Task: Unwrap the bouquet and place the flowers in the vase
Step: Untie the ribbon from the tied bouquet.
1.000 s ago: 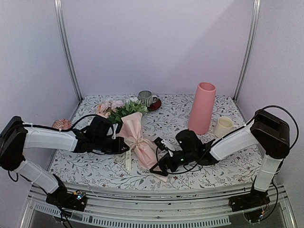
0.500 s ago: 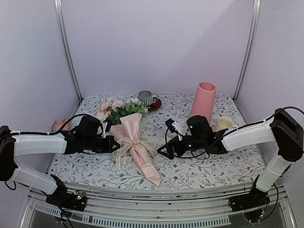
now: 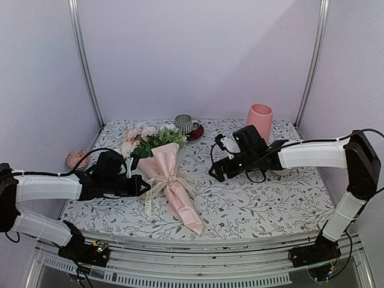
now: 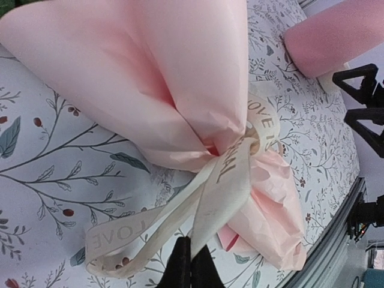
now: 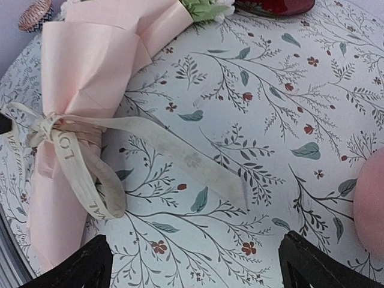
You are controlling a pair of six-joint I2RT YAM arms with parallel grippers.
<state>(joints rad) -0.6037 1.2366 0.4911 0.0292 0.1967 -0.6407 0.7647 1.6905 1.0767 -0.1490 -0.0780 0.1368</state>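
Left wrist, closed jaws gripping bouquet [image 4: 150,90] ribbon

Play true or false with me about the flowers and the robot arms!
1. The bouquet is still wrapped. True.
2. The ribbon has been taken off. False: it is tied round the bouquet.
3. The right end effector is open. True.
4. The flowers stand in the vase. False: they are in the bouquet, which lies on the table.
5. The left end effector is wide open. False: it is shut.
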